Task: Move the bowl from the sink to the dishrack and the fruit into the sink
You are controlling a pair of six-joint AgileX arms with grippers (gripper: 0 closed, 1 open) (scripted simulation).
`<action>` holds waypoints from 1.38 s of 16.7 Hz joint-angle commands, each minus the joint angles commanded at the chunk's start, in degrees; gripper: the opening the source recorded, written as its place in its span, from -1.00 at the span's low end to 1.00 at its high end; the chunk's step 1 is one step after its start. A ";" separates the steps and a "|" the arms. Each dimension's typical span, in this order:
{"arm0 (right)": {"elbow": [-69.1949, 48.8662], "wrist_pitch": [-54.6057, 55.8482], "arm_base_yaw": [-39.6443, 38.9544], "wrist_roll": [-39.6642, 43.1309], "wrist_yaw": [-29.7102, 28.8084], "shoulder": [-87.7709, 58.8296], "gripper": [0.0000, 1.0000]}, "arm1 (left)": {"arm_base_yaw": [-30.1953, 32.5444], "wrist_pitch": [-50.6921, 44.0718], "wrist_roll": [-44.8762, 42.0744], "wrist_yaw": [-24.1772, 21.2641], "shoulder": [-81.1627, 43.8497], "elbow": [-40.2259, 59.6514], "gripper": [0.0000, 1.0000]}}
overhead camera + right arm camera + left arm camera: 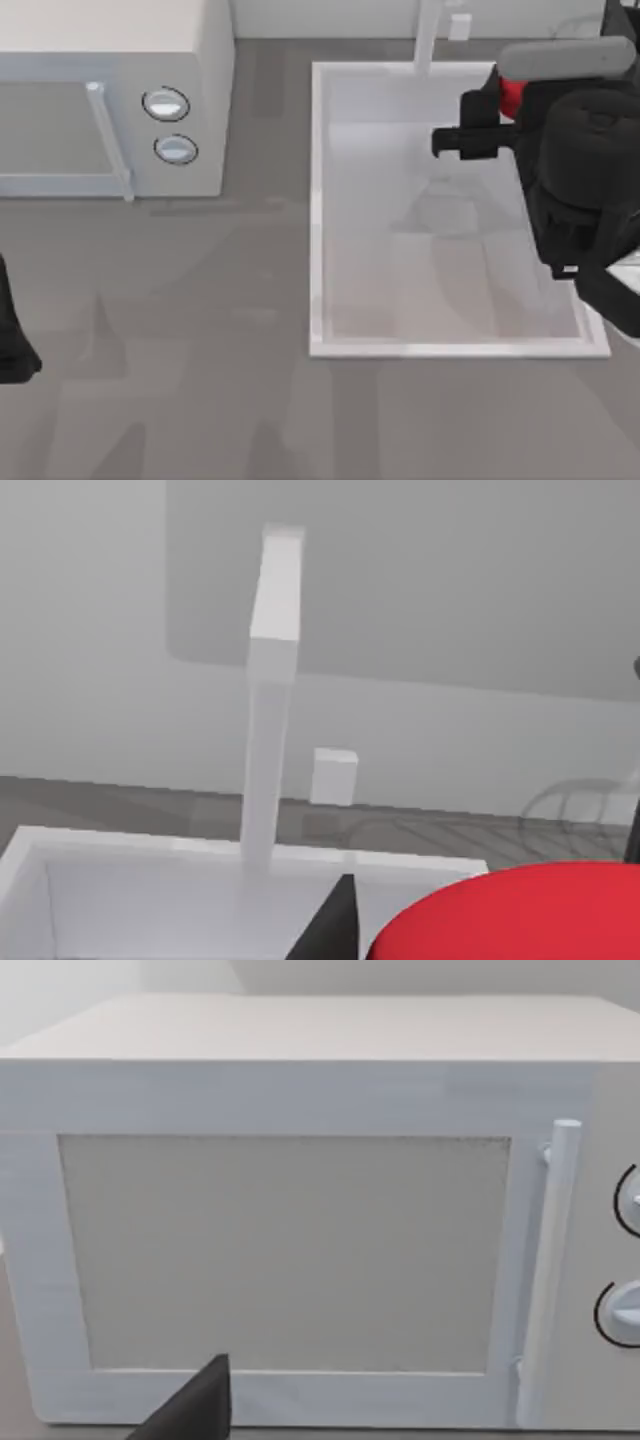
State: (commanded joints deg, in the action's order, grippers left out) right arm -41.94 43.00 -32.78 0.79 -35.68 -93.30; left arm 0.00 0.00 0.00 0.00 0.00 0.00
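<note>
While the left arm (12, 330) sits parked at the table's left edge, the top view has the right gripper (478, 118) over the sink's (318, 200) far right corner, closed on the fruit (513, 96). In the left wrist view, a microwave (300, 1250) faces the camera. The right wrist view shows the fruit (520, 915) close up above the sink (130, 855), faucet (270, 690) behind

A rendered kitchen: a white microwave (115, 100) with two dials sits on a grey surface (200, 400), beside a recessed white sink (318, 220) with a faucet post (428, 40).
</note>
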 joint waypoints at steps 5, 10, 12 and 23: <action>1.35 7.47 -4.47 -1.94 -3.08 1.53 -1.00 | 0.00 0.00 0.00 0.00 0.00 0.00 1.00; 1.13 7.46 -4.25 -2.02 -2.91 1.17 -1.00 | 0.00 0.00 0.00 0.00 0.00 0.00 1.00; 1.36 9.47 -4.41 -2.23 -2.98 -0.82 -1.00 | 0.00 0.00 0.00 0.00 0.00 0.00 1.00; 6.40 46.27 -4.51 -1.83 -3.65 -31.54 -1.00 | 0.00 0.00 0.00 0.00 0.00 0.00 1.00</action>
State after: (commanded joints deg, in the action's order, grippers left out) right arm -35.54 89.26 -37.30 -1.05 -39.33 -124.84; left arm 0.00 0.00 0.00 0.00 0.00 0.00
